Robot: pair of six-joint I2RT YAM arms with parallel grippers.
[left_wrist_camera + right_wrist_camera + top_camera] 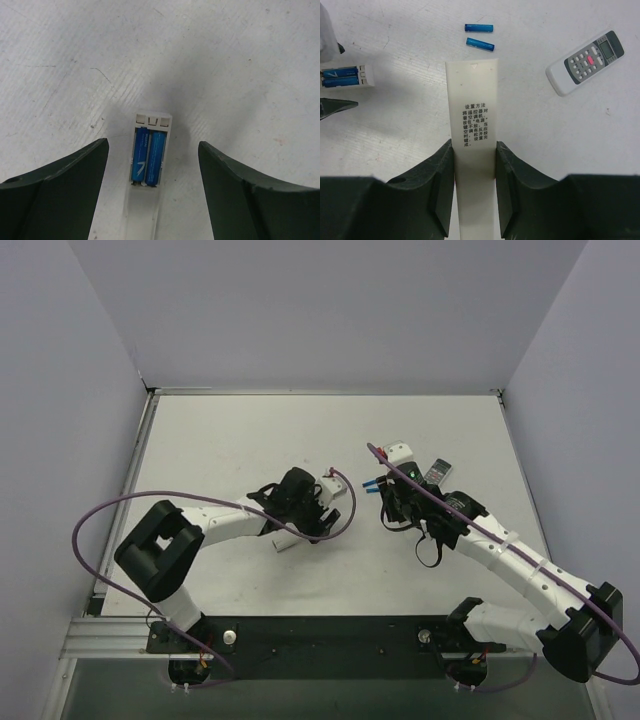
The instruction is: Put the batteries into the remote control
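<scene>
We are hovering the left claw (152, 144), spread, astride the slim white remote (152, 119) and its blue cylindrical batteries (150, 162); the right claw (474, 145) is pinching a flat cream printed panel (472, 90).

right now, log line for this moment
left gripper open astride remote | two batteries seated | right gripper shut on cover

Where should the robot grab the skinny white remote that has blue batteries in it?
By its two long side edges, coming down at a slant from above. The remote control lies flat on the table, narrow and straight-sided, and the left gripper has its jaws open on either side of it. Grip the closed part, not over the batteries, so the open compartment stays uncovered.
</scene>
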